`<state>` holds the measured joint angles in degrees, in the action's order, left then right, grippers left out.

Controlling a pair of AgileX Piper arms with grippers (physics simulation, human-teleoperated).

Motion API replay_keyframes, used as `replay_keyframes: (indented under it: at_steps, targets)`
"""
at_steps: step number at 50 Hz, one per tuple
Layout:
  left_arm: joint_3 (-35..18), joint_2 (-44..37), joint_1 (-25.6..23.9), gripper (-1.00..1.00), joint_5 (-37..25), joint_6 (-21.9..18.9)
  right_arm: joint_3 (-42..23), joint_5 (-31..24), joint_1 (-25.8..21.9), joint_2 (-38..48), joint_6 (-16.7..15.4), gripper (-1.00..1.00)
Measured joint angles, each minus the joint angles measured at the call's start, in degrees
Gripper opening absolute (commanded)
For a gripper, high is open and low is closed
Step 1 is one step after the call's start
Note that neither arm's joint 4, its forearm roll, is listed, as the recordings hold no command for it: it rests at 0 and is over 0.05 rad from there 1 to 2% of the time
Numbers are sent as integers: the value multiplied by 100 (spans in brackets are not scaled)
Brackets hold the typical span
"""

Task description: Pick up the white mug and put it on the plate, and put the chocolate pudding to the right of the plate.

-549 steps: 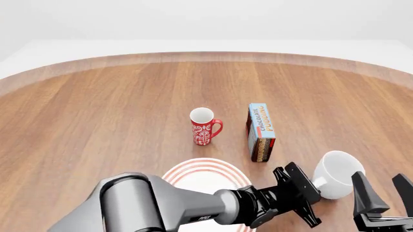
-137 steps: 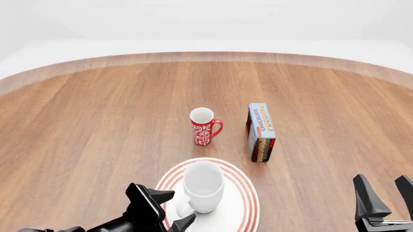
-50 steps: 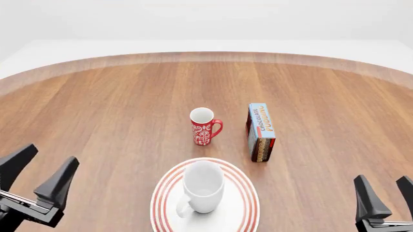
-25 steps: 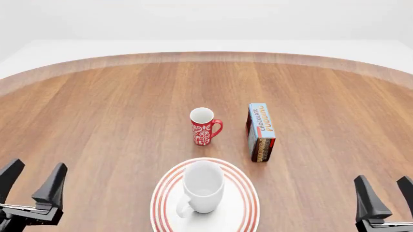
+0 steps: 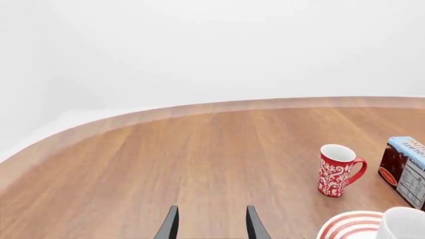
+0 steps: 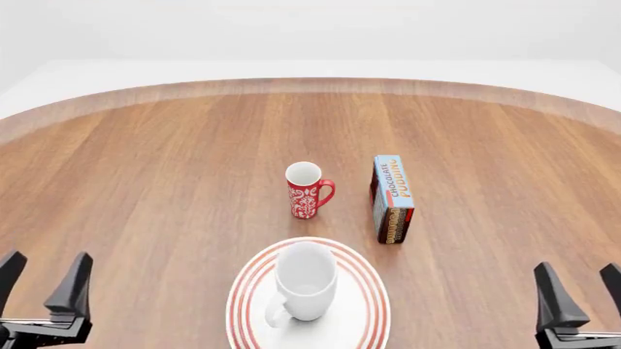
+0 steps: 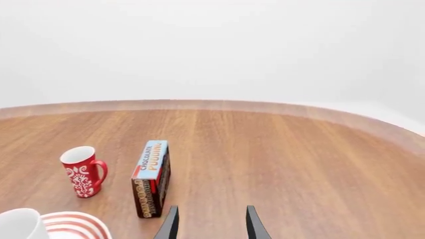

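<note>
The white mug [image 6: 305, 280] stands upright on the red-ringed plate [image 6: 367, 320] at the near centre, handle toward the near left. It also shows in the left wrist view [image 5: 403, 222] and right wrist view [image 7: 20, 224]. The chocolate pudding box [image 6: 392, 198] stands on its edge behind the plate's right side, apart from it; it shows too in the right wrist view [image 7: 151, 178]. My left gripper [image 6: 41, 278] is open and empty at the near left. My right gripper [image 6: 580, 291] is open and empty at the near right.
A slim red mug with white pattern [image 6: 307, 191] stands behind the plate, left of the pudding box. The round wooden table's far edge [image 6: 310, 85] curves across the back.
The left gripper has drawn back and down toward the near left corner. The mug, plate, box and right gripper have not moved in the last second.
</note>
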<state>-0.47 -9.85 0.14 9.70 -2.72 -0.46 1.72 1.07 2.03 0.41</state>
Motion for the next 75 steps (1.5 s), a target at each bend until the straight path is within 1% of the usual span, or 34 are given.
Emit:
replay_keyframes:
  at_steps: [10,26,51,75]
  targets:
    - [24,213,-26,100,-155,-64,-132,-1,-13,79,-220,100]
    - [35,308,-79,100,-219,-108,-627,-93,-192,320,-551,100]
    - [40,256,-122,100,-185,-52,-1397,-108,-771,1082,-682,100]
    - [41,252,-167,100,-190,-20,-1821,505,-1208,2350,-728,100]
